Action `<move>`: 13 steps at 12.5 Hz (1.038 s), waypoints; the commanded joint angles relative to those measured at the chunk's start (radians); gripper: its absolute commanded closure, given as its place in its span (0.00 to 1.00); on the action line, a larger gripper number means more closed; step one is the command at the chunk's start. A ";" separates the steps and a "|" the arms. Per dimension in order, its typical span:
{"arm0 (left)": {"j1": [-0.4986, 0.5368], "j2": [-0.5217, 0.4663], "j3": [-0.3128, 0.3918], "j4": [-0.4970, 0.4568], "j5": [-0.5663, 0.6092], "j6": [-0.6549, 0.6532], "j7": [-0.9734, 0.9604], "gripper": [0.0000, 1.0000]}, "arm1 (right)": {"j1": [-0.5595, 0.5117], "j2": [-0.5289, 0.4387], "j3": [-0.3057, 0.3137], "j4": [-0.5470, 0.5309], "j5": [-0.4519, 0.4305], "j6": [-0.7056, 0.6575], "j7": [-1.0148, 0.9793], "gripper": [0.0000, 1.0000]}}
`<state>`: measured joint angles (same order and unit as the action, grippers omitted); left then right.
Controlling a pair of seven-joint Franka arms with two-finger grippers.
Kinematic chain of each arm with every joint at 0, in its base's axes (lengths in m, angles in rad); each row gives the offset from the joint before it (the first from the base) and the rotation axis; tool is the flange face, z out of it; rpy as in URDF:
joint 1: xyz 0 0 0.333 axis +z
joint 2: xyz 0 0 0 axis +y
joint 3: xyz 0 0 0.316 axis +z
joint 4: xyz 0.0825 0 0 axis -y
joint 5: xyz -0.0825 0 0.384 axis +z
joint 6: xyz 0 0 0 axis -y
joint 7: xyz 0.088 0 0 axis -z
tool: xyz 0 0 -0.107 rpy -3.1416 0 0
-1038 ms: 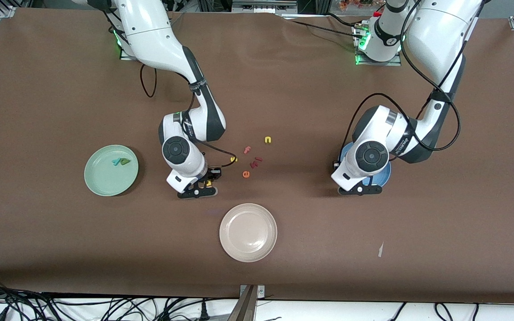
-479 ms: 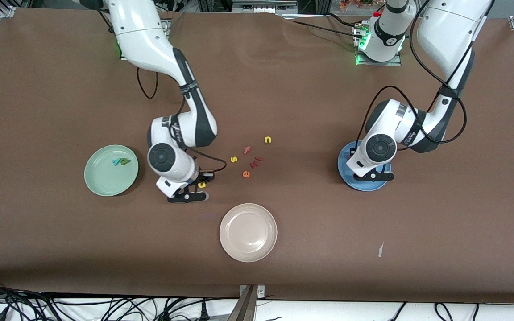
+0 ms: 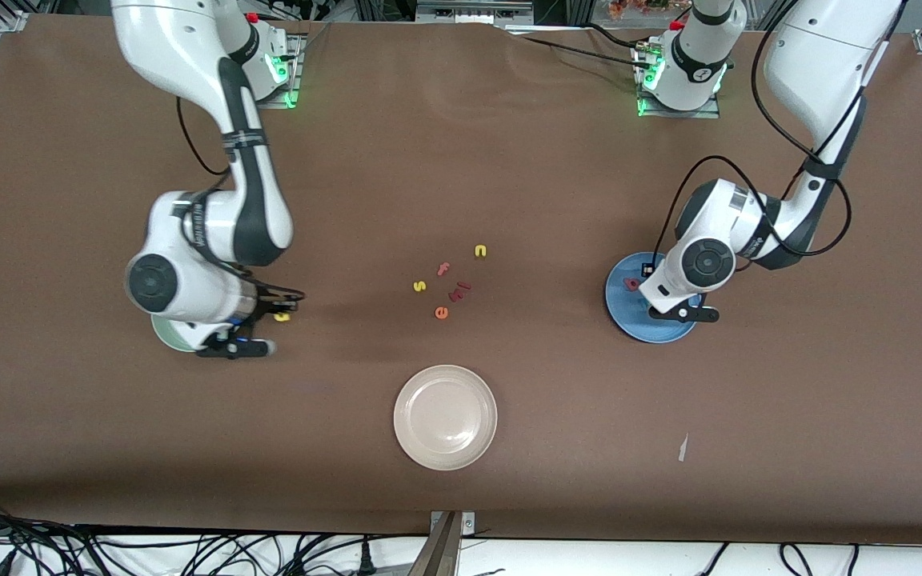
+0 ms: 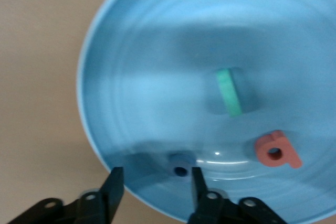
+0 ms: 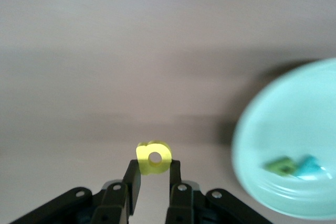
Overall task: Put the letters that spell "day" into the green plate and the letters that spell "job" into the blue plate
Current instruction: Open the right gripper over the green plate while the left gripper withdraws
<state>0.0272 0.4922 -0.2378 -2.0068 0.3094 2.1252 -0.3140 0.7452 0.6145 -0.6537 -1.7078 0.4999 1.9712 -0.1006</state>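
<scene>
From the front, three plates sit on the brown table (image 3: pixel 509 160): the green plate (image 3: pixel 163 334) at the right arm's end, mostly hidden under that arm, the blue plate (image 3: pixel 629 316) at the left arm's end, and a beige plate (image 3: pixel 445 417) nearest the camera. Five loose letters lie in the middle: a yellow "n" (image 3: pixel 480 251), a pink "f" (image 3: pixel 443 269), a yellow "s" (image 3: pixel 419 286), an orange "e" (image 3: pixel 442 313) and one dark red piece (image 3: pixel 460 289). The right gripper (image 3: pixel 271 318) hangs beside the green plate, closed on the yellow "a" (image 3: pixel 282 318). The left gripper (image 3: pixel 653 276) is over the blue plate, where the pink "b" (image 3: pixel 632 283) lies.

In the left wrist view, three letters lie in the blue plate: the teal "j" (image 4: pixel 229 92), the "b", and the blue "o" (image 4: pixel 180 162), which sits between the parted fingers (image 4: pixel 114 190), untouched.

In the right wrist view, the "a" is pinched at the fingertips (image 5: pixel 134 178); two letters, the green "d" (image 5: pixel 280 166) and teal "y" (image 5: pixel 309 166), lie in the green plate.
</scene>
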 commanded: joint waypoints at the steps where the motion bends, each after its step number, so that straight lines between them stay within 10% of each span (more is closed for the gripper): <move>1: 0.030 -0.075 -0.014 0.025 -0.045 -0.039 0.111 0.00 | 0.011 -0.056 -0.085 -0.119 0.005 0.003 -0.099 1.00; 4: 0.027 -0.106 -0.014 0.213 -0.147 -0.317 0.237 0.00 | -0.001 -0.018 -0.145 -0.121 0.006 -0.015 -0.094 1.00; 5: 0.022 -0.106 -0.014 0.302 -0.147 -0.429 0.277 0.00 | -0.018 -0.015 -0.147 -0.119 0.005 -0.015 -0.096 0.81; 6: 0.017 -0.106 -0.015 0.381 -0.147 -0.527 0.291 0.00 | -0.029 -0.015 -0.147 -0.110 0.006 -0.018 -0.094 0.01; 13: 0.033 -0.173 -0.037 0.687 -0.197 -0.789 0.369 0.00 | 0.008 -0.015 -0.136 -0.007 0.006 -0.121 0.061 0.00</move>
<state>0.0488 0.3478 -0.2718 -1.3682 0.1632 1.3639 0.0250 0.7394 0.6005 -0.7911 -1.7360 0.5002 1.8764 -0.0814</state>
